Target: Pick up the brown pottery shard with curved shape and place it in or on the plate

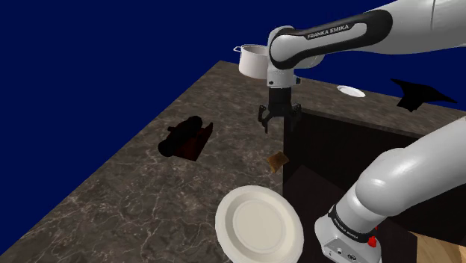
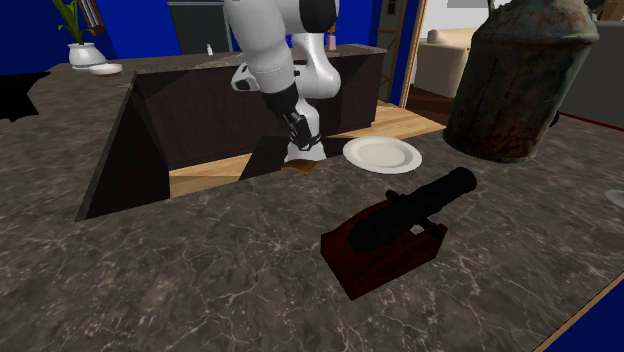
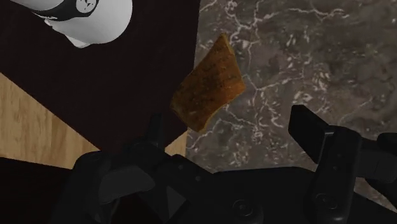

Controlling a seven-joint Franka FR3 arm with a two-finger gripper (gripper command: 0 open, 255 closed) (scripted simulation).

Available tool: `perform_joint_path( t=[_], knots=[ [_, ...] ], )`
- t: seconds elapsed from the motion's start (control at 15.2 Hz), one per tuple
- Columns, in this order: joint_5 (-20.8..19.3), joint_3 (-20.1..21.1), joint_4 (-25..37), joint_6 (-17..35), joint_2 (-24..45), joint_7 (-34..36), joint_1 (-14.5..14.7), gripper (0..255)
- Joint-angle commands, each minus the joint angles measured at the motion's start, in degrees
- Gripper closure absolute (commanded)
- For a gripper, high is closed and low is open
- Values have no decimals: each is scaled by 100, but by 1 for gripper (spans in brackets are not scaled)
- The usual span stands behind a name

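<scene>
The pincer [image 1: 280, 125] hangs above the worktop [image 1: 134, 202], pointing down, at the rim of a dark recess [image 1: 336, 146] cut into the surface. Its fingers [image 3: 305, 127] are spread wide and grip nothing.

The brown shard [image 3: 208, 86] lies below the pincer, in line with the gap between the fingers and apart from both. It rests at the worktop edge. One end lies on the marble-patterned surface and the other reaches over the recess.

The white plate [image 1: 259, 224] lies flat on the worktop, past the shard from the pincer, on the stand's side. It is near the shard without touching it and carries nothing.

A black cannon [image 1: 187, 134] on a dark red base stands on the worktop to the side of the pincer away from the recess, well apart from it. A white pot [image 1: 250, 60] stands beyond the pincer, on the side away from the plate.
</scene>
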Motion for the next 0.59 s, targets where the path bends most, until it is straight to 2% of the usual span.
perform_joint_path(
  t=[0.0,0.53],
  knots=[
    [217,-12,-115,230,348,567,-124,0],
    [362,35,-686,830,438,698,-107,0]
  ],
)
